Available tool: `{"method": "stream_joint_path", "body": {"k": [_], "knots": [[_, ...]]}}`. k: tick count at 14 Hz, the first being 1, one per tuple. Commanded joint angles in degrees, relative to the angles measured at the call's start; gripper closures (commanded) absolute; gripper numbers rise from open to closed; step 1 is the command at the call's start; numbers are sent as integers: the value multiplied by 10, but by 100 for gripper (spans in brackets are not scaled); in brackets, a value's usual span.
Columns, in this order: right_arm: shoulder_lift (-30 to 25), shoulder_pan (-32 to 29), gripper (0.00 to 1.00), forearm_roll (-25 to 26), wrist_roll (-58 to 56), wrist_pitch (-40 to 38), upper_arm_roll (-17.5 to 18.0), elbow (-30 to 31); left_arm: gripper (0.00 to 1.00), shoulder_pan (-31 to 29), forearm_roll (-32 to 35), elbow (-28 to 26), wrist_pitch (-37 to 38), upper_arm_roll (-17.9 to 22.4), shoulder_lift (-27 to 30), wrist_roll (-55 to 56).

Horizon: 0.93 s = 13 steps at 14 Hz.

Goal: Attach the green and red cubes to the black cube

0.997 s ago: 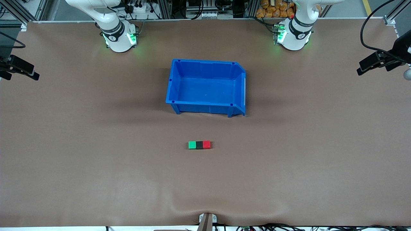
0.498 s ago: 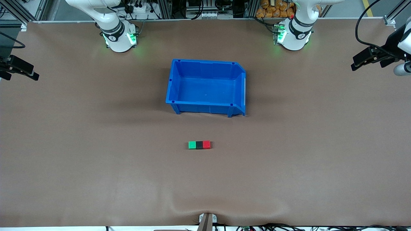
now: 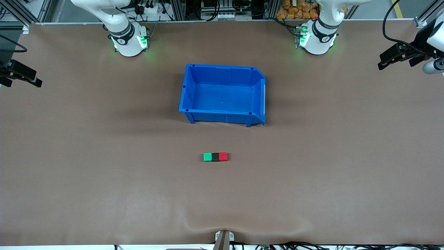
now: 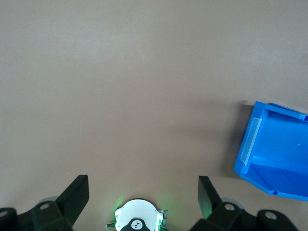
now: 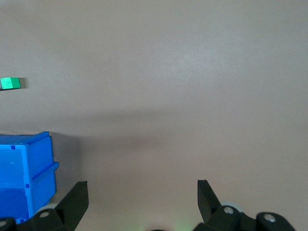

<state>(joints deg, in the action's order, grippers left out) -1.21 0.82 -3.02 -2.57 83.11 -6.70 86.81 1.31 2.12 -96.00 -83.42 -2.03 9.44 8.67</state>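
Observation:
The green cube, black cube and red cube lie on the brown table in one touching row, black in the middle, nearer to the front camera than the blue bin. The green cube also shows in the right wrist view. My left gripper hangs over the left arm's end of the table; in its wrist view it is open and empty. My right gripper hangs over the right arm's end of the table; in its wrist view it is open and empty. Both are well away from the cubes.
The blue bin is empty and stands mid-table between the arm bases and the cubes; it also shows in the left wrist view and the right wrist view. The left arm's base shows under its gripper.
My left gripper has drifted a little toward the robots' side of the table. The right gripper and the three cubes have not moved.

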Motion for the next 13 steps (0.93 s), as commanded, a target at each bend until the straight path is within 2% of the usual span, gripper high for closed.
{"method": "stream_joint_path", "body": {"k": [1,13], "knots": [[-4,-6,0,1,9,-1,5,-2,0,-3,5,-23,-10,-3,22,-11],[-4,-2,0,15,9,-8,7,-2,0,6,15,-17,-47,-4,14,-8]]}}
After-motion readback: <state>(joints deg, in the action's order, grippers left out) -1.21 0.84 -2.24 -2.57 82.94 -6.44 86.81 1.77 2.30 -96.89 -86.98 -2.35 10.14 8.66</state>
